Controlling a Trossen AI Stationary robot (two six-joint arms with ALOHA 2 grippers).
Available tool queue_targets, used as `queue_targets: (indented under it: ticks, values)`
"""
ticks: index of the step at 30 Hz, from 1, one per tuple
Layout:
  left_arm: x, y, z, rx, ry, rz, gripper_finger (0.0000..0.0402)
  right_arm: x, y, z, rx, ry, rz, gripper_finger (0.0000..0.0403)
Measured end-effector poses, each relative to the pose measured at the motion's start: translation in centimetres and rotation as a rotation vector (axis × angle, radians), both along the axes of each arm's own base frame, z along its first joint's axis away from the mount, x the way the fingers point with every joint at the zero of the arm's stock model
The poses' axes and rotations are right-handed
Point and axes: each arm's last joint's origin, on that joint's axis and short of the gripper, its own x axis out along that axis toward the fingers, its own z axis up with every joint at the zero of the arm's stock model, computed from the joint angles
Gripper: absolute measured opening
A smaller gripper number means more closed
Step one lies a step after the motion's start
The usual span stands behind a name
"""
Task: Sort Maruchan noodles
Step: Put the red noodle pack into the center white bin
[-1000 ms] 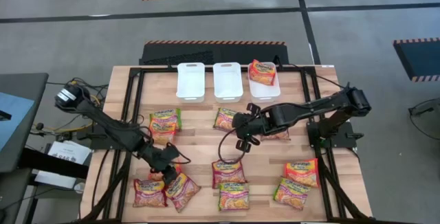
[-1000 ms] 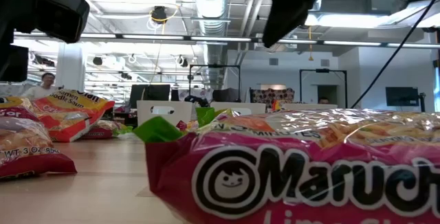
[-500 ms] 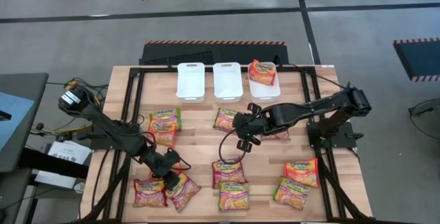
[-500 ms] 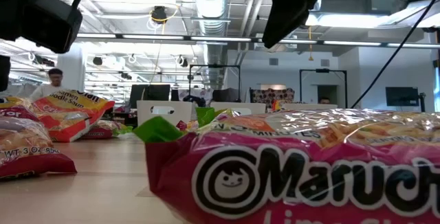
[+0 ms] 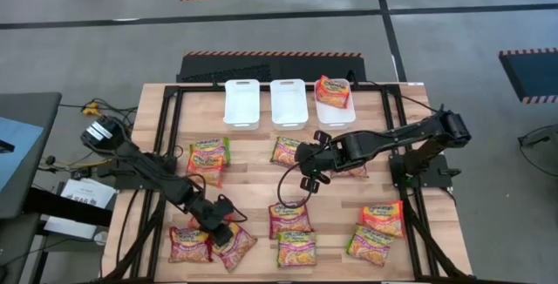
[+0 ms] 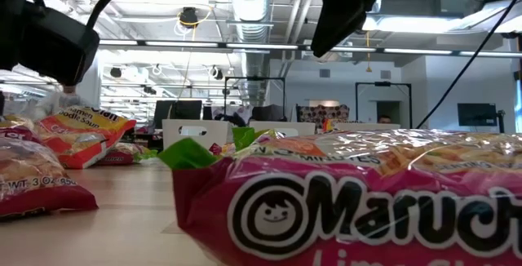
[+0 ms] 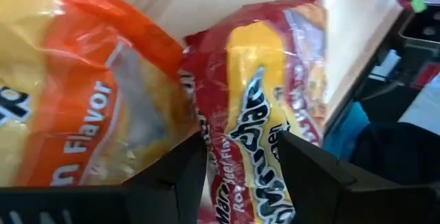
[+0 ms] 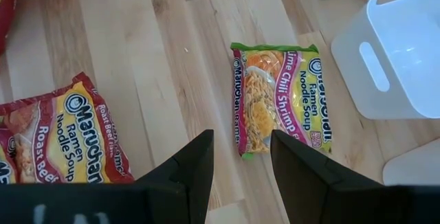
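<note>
The Maruchan noodles (image 5: 296, 249) lie flat and scattered across the wooden table (image 5: 253, 175) in front of three white bins (image 5: 288, 102), one packet resting in the rightmost bin; most lie with long axes roughly across the table, a few skewed. The left gripper (image 5: 222, 230) hangs low over the near-left cluster, jaws apart astride the edge of a maroon roast beef packet (image 7: 265, 107) that runs lengthwise between its fingers, beside an orange packet (image 7: 75, 93); the right gripper (image 5: 307, 182) hovers mid-table in front of the bins, jaws apart and empty, above a green-trimmed lime shrimp packet (image 8: 278, 97) whose long axis points along the fingers.
</note>
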Motion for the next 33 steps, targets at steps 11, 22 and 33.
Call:
queue_targets:
  ticks: [11, 22, 33]
  values:
    - [0.0, 0.1, -0.1, 0.072, -0.052, -0.032, 0.0072, 0.0, 0.0, 0.0, 0.000, -0.002, -0.001, 0.0170]
    - [0.5, 0.1, 0.4, 0.126, -0.183, -0.098, 0.0001, 0.0, -0.1, 0.0, 0.004, -0.008, -0.017, 0.0170]
    - [1.9, 1.2, 2.2, 0.070, -0.349, -0.150, 0.0000, 0.3, -2.1, 0.0, 0.001, -0.004, -0.069, 0.0164]
